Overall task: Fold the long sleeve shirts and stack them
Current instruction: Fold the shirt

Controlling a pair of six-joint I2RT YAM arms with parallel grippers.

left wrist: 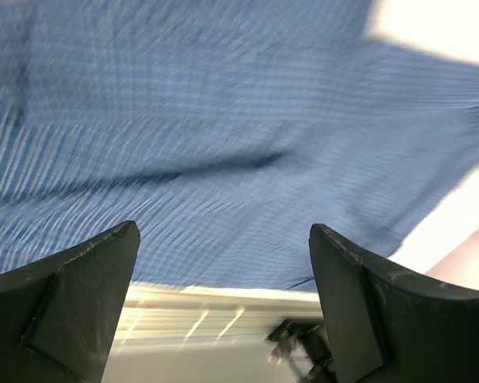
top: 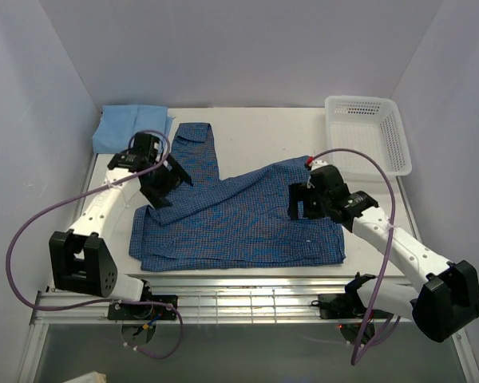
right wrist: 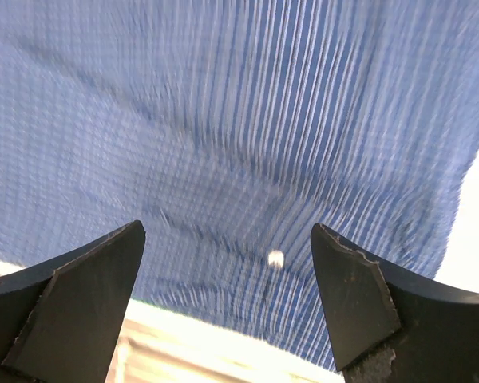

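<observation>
The dark blue checked shirt (top: 239, 223) lies spread on the table, one sleeve reaching toward the back. It fills the left wrist view (left wrist: 223, 144) and the right wrist view (right wrist: 239, 136), where a white button (right wrist: 275, 258) shows. The plain light blue shirt (top: 130, 128) lies folded at the back left corner. My left gripper (top: 161, 190) is open and empty above the checked shirt's left part; in its own view (left wrist: 223, 263) the jaws stand wide apart. My right gripper (top: 299, 203) is open and empty above the shirt's right part, jaws wide in its own view (right wrist: 227, 271).
A white mesh basket (top: 367, 132) stands at the back right. The table's near edge with a metal rail (top: 239, 303) runs just in front of the shirt. White walls enclose the table on three sides.
</observation>
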